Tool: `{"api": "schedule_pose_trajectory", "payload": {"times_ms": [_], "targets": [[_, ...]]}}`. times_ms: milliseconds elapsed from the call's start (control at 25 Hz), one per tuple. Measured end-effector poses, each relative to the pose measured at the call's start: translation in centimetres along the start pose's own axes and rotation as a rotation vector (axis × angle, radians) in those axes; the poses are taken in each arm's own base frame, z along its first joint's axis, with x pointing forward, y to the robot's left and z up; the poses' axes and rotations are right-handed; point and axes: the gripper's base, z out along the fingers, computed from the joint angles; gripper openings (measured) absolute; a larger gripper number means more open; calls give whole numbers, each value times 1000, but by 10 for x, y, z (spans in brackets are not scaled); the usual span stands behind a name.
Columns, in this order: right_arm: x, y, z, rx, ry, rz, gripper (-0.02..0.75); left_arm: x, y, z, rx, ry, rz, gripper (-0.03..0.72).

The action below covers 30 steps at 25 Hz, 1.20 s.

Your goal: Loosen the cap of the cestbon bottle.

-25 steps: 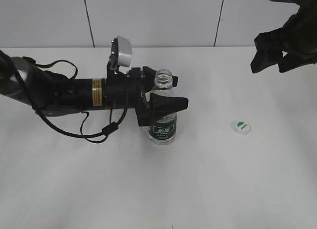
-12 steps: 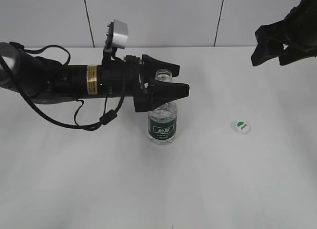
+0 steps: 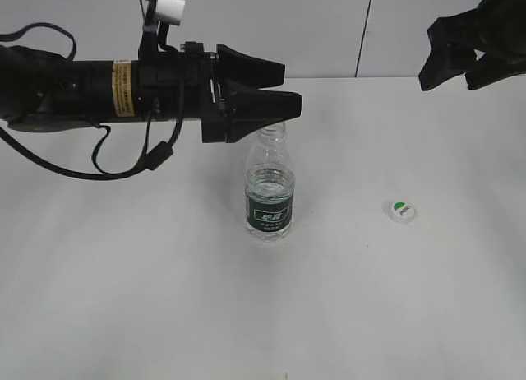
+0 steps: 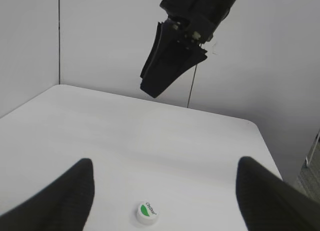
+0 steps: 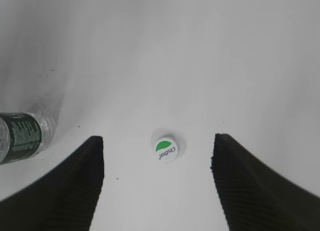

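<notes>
The cestbon bottle (image 3: 269,191) stands upright on the white table, clear with a dark green label, its mouth uncapped. The white cap (image 3: 401,210) with its green patch lies flat on the table to the bottle's right. My left gripper (image 3: 290,85) hovers open just above the bottle's neck and holds nothing. At the top right, high over the table, my right gripper (image 3: 427,57) is open and empty. The left wrist view shows the cap (image 4: 147,212) low between my open fingers, far below. In the right wrist view the cap (image 5: 165,149) lies between the fingers and the bottle (image 5: 22,136) at the left edge.
White tabletop (image 3: 164,298) with a white panelled wall (image 3: 246,26) behind it. The left arm's black body and cables (image 3: 99,92) stretch over the table's left side. From the left wrist view the right gripper (image 4: 172,56) hangs dark ahead.
My left gripper has risen from around the bottle's shoulder to above its neck, leaving the bottle standing. The right gripper has drifted slightly up. The cap has not moved.
</notes>
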Motion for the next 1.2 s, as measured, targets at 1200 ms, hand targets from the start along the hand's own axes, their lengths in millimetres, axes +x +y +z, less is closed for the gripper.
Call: {"api": "schedule_pose_trajectory", "payload": {"times_ms": [1200], "targets": [[17,7,-32,-13,122,-32,517,-59,27,-73,-938,450,147,529]]}}
